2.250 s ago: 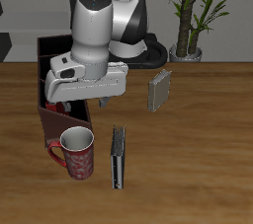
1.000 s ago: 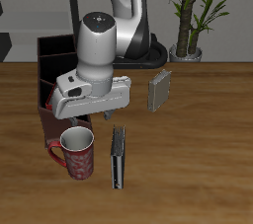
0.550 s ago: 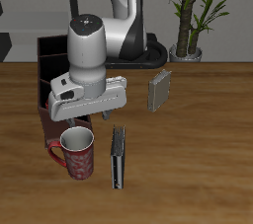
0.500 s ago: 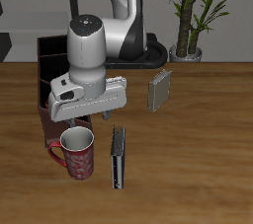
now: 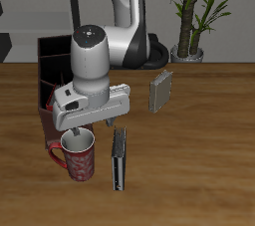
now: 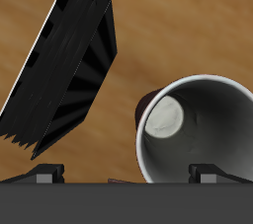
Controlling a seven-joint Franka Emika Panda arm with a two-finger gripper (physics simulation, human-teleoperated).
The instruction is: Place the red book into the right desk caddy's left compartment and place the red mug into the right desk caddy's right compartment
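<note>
The chunky red mug with a white floral pattern (image 5: 77, 155) was seen standing upright near the table's front edge, its pale inside (image 6: 203, 134) open to the wrist camera. The two-finger gripper (image 5: 78, 132) was held just above the mug's rim, and whether its jaws were wide or narrow could not be told (only two dark stubs showed at the frame's border). No contact between fingers and mug could be confirmed. The long dark maroon-brown open-topped desk caddy (image 5: 45, 71) was seen behind the mug, largely hidden by the arm; what lay inside it could not be made out. A thin black book with a pale edge (image 5: 119, 158) was seen standing just beside the mug (image 6: 61, 68). A grey book (image 5: 160, 93) was seen standing farther back, well apart.
</note>
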